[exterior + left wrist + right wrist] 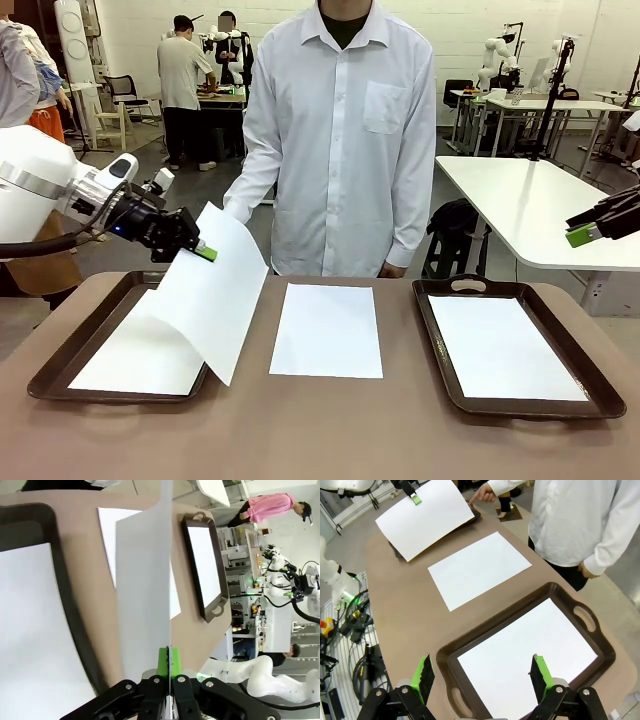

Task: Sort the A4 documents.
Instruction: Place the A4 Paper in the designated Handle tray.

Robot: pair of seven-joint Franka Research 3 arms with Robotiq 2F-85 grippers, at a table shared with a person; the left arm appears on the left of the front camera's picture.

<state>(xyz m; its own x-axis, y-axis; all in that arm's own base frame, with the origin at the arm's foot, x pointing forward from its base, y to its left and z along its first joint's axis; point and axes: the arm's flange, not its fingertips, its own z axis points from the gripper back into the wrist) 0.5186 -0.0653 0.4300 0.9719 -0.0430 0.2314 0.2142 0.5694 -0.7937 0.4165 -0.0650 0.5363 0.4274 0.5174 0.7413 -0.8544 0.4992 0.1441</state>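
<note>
My left gripper (203,251) is shut on the top edge of a white A4 sheet (215,295), which hangs tilted above the left brown tray (85,345). Another sheet (135,355) lies flat in that tray. In the left wrist view the held sheet (142,590) rises edge-on from my closed green fingertips (163,661). A third sheet (328,329) lies on the bare table in the middle. The right tray (520,345) holds one sheet (505,347). My right gripper (582,236) hovers open, high at the right; its wrist view shows its fingers (423,675) spread over the right tray (520,655).
A person in a white shirt (345,140) stands at the far side, a hand (235,208) near the held sheet. The brown table (320,430) has bare room along its front edge. A white table (530,205) stands behind at the right.
</note>
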